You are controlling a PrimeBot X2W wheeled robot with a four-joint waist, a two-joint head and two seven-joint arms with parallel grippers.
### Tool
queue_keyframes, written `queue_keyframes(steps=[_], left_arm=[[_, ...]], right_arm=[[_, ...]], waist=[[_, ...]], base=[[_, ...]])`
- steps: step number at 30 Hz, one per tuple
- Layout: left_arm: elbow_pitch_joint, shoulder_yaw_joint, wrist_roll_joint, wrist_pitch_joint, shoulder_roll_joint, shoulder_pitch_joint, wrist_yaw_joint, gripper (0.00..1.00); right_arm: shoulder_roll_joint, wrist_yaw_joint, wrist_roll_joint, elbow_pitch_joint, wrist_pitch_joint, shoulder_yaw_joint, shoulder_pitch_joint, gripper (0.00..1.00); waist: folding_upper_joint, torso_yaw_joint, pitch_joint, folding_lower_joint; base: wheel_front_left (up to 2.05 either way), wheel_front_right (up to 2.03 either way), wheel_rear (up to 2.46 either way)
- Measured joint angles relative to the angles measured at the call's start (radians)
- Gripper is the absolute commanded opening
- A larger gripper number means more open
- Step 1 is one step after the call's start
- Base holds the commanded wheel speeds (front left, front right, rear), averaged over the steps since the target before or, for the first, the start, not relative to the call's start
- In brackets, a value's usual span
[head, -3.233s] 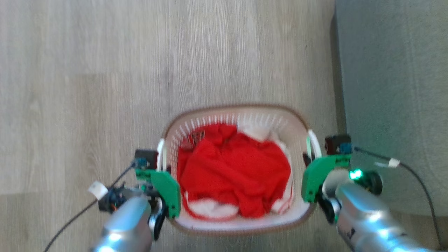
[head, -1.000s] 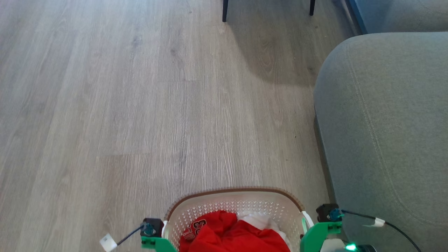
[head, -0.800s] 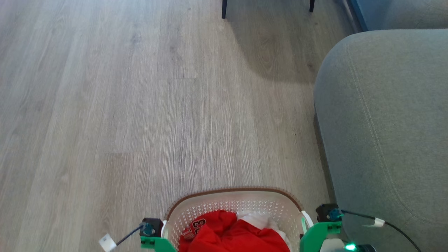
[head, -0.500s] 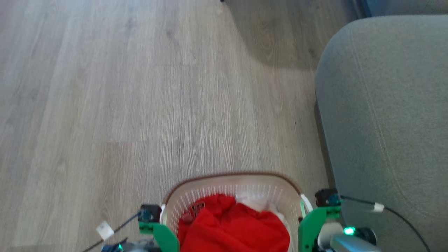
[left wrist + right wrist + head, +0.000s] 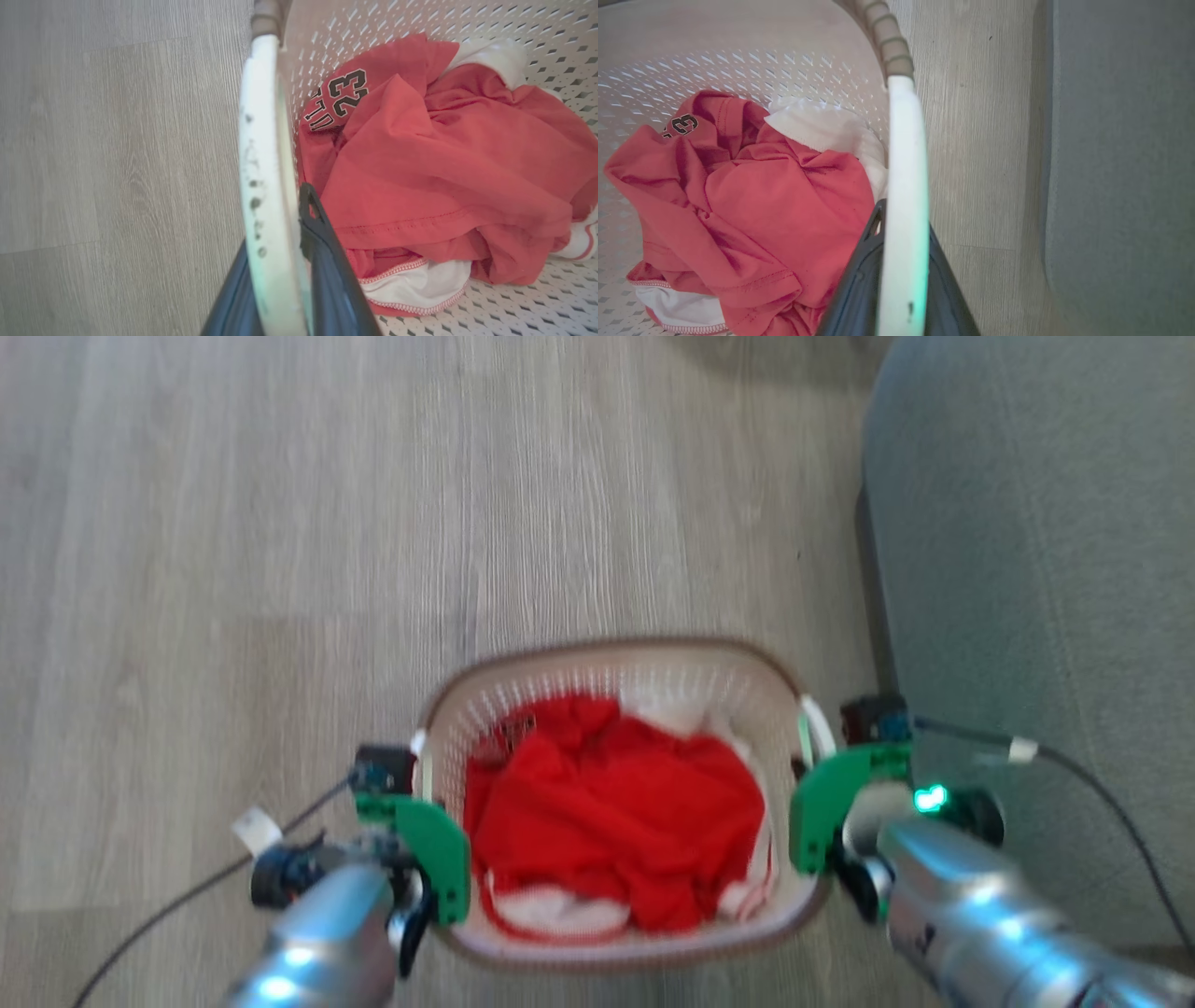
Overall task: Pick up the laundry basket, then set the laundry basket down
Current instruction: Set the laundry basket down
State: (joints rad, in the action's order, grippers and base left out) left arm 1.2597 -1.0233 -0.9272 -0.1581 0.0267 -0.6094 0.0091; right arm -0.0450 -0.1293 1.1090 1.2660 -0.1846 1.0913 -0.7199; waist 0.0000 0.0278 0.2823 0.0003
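Floor (image 5: 280, 523) under me: grey-brown wood-look planks, grain running away from me. Grey fabric sofa (image 5: 1027, 523) on my right, dark gap (image 5: 871, 588) along its base. Light even, soft shadow (image 5: 775, 347) on floor at top by sofa.

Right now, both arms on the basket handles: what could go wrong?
Left jaws and right jaws each pinch a thin white side handle; uneven lowering could tilt the cream-white perforated plastic laundry basket or slip a handle. The grey fabric sofa is close; the right arm's black cable could snag on it.

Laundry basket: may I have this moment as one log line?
left gripper: shut on laundry basket | right gripper: shut on laundry basket
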Motion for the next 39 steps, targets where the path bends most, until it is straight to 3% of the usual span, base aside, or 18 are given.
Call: queue_keyframes(steps=[16, 30, 39], left_arm=[[0.015, 0.006, 0.021, -0.067, 0.0, -0.304, 0.01, 0.0], [0.02, 0.018, 0.039, -0.082, 0.0, -0.458, 0.018, 0.0], [0.02, 0.019, 0.039, -0.09, 0.0, -0.467, 0.019, 0.0]], right_arm=[[-0.007, 0.0, -0.044, 0.033, -0.051, -0.069, -0.305, 0.0], [-0.016, 0.0, -0.194, 0.033, -0.061, -0.207, -0.427, 0.0], [-0.015, 0.0, -0.28, 0.033, -0.063, -0.28, -0.43, 0.0]], waist=[[-0.0001, 0.012, 0.311, 0.0], [-0.0001, 0.008, 0.561, 0.0], [-0.0001, 0.007, 0.617, -0.0002]], base=[[0.0, 0.0, 0.0], [0.0, 0.0, 0.0], [0.0, 0.0, 0.0]])
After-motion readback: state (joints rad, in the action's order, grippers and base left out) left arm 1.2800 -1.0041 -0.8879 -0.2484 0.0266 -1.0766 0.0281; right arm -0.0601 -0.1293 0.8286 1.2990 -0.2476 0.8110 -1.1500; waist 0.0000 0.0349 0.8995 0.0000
